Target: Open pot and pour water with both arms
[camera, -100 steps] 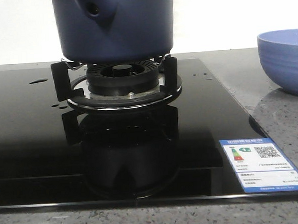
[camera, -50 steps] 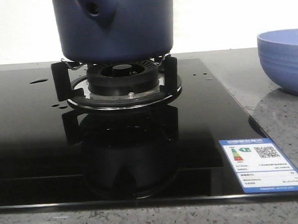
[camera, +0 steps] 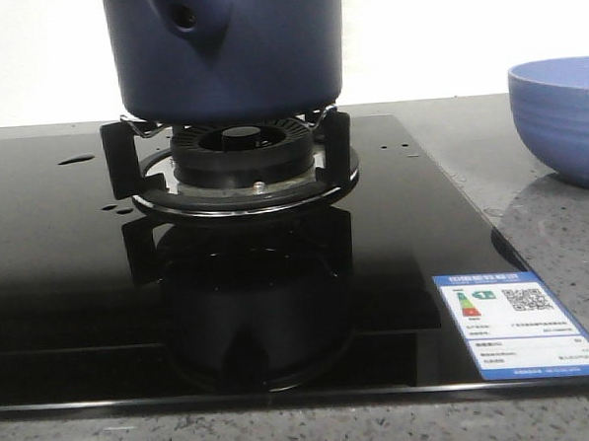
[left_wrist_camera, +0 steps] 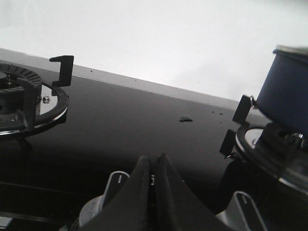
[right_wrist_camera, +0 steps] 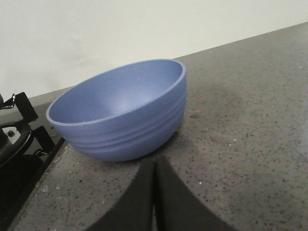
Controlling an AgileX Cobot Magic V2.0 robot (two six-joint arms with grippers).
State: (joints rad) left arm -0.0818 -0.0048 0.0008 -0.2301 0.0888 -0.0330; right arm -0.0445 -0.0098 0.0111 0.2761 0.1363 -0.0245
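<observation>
The dark navy pot (camera: 228, 51) stands on the burner's pan supports on the black glass hob; its side stub with a round hole (camera: 185, 17) faces me. Its top is out of the front view. In the left wrist view its side (left_wrist_camera: 286, 91) shows at the far edge. Small drops of water (camera: 76, 160) lie on the glass, one also in the left wrist view (left_wrist_camera: 185, 119). My left gripper (left_wrist_camera: 153, 161) is shut and empty above the hob's knobs. My right gripper (right_wrist_camera: 155, 163) is shut and empty over the stone counter, just short of the light blue bowl.
A light blue ribbed bowl (camera: 564, 117) sits empty on the speckled grey counter right of the hob, close in the right wrist view (right_wrist_camera: 120, 110). A second burner (left_wrist_camera: 24, 98) lies left of the pot. Two knobs (left_wrist_camera: 111, 187) flank my left fingers. An energy label (camera: 517, 325) sticks at the hob's front right corner.
</observation>
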